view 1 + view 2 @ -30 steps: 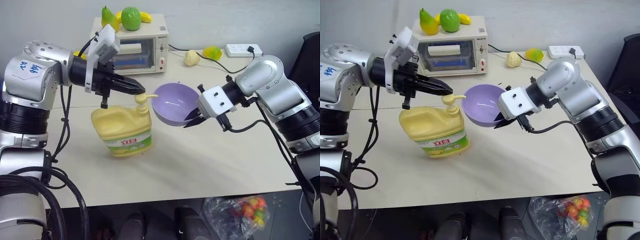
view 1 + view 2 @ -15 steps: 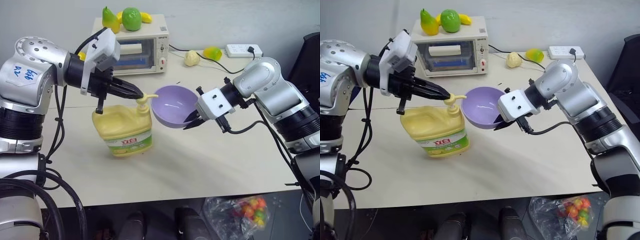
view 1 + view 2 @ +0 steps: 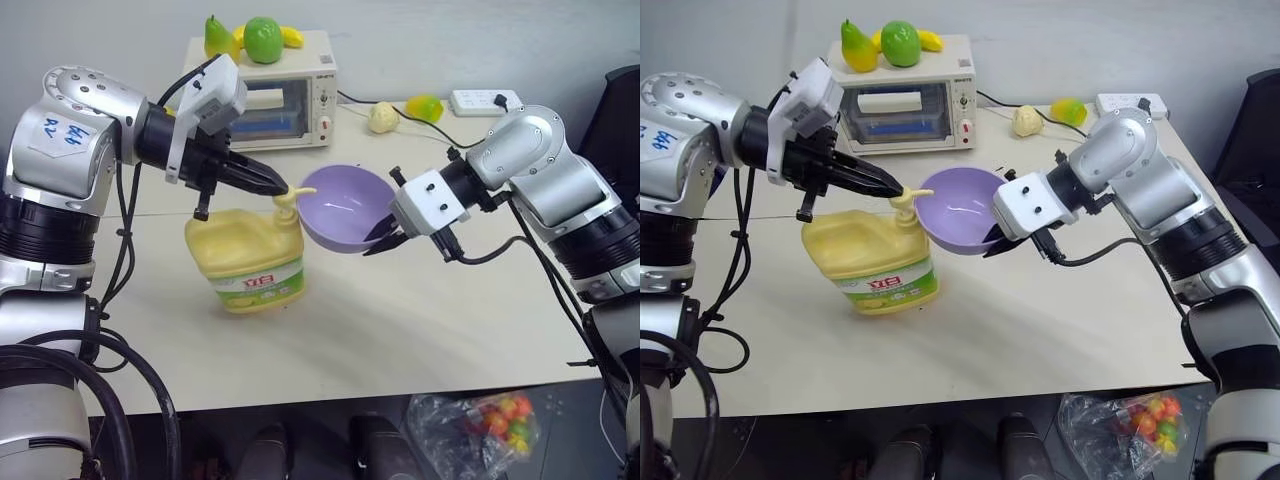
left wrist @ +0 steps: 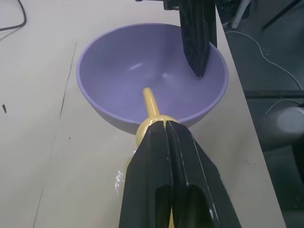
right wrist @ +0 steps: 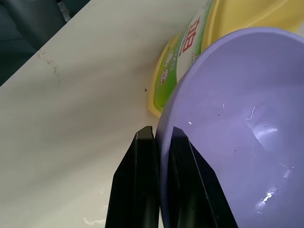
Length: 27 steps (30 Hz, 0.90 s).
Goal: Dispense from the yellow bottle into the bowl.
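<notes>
Right hand [image 3: 378, 236] brought bowl [image 3: 345, 205] closer to pump.

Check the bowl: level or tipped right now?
Tipped. The bowl is held off the table by its rim in the right gripper, its opening slanted toward the yellow bottle and its pump spout.

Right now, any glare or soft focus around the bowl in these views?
Left wrist view: small bright glints inside the bowl; the left fingers sit large and slightly soft up close. Right wrist view: specular streaks on the bowl's inner wall, bottle label blurred. Head views: even light, soft shadow under the yellow bottle.
</notes>
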Motion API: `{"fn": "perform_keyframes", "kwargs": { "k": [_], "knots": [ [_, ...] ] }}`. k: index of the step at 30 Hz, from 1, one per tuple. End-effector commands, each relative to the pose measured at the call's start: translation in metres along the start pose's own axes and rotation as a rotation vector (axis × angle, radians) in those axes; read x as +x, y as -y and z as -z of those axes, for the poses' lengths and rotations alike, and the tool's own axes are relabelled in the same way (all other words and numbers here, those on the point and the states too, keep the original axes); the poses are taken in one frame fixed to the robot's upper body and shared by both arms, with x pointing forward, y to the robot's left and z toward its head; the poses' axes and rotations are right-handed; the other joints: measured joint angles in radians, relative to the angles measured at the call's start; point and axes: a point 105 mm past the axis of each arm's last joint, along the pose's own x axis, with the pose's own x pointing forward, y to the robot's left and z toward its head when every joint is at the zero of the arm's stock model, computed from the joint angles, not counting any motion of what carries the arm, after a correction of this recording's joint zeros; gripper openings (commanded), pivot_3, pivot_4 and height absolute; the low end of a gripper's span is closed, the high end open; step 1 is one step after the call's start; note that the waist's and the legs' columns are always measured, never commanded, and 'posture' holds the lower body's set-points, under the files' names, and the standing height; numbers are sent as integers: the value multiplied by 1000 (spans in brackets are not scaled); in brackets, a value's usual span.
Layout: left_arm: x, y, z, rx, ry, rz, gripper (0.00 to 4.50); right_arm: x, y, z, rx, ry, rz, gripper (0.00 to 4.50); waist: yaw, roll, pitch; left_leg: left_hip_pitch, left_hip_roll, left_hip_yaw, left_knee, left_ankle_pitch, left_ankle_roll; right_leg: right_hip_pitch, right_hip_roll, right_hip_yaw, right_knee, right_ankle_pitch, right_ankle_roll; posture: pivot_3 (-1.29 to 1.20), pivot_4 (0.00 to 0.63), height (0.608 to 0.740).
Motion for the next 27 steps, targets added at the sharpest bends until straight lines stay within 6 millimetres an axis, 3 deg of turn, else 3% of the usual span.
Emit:
{"fn": "perform_keyframes", "kwargs": {
  "k": [1, 17, 23, 27],
  "knots": [
    [10, 2, 32, -89, -124, 13, 57, -7, 2, -15, -84, 3, -48, 0, 0, 0, 0, 1, 0, 0, 0, 0, 0, 1, 0, 0, 0, 0, 0, 0, 150, 740],
    [21, 17, 70, -182, -198, 55, 57, -5, -3, -12, -87, -7, -75, 0, -2, 3, -4, 12, 1, 2, -3, -1, 1, 10, 0, 1, -1, 0, 0, 0, 150, 740],
    [20, 14, 79, -204, -210, 41, 57, -5, -3, -13, -83, -4, -73, 0, 0, 9, -8, 24, 1, 1, -7, -2, 3, 23, 1, 2, -6, 0, 0, 0, 150, 740],
    [18, 11, 73, -201, -187, 32, 57, -5, -4, -11, -81, -7, -72, 0, -1, 8, -8, 24, 1, 3, -8, -2, 3, 21, 2, 2, -5, 0, 0, 0, 150, 740]
  ]
}}
